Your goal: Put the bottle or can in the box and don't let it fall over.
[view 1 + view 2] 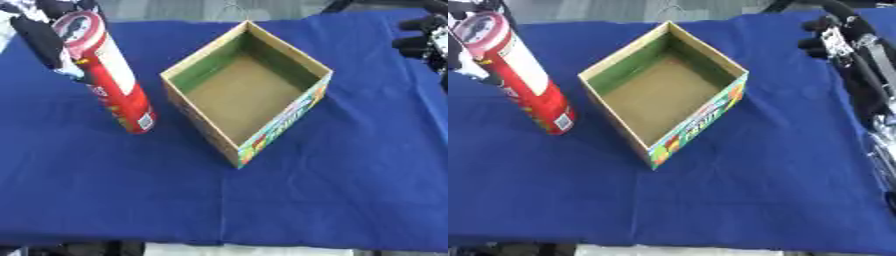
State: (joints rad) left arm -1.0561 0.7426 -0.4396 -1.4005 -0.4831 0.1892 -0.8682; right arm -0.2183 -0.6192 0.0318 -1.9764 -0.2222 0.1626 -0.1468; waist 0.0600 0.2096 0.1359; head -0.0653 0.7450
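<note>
Red tall can [112, 80], far left on the blue-covered table [332, 200], leans with the left hand [39, 35] against its upper part, fingers apparently curled round it; cardboard box [248, 85] at centre stands empty, so placement remains; right hand [833, 37] idle far right, fingers indistinct.

Blue cloth [332, 200] covering the table, creased down the middle, pale grey floor [175, 9] beyond its far edge
</note>
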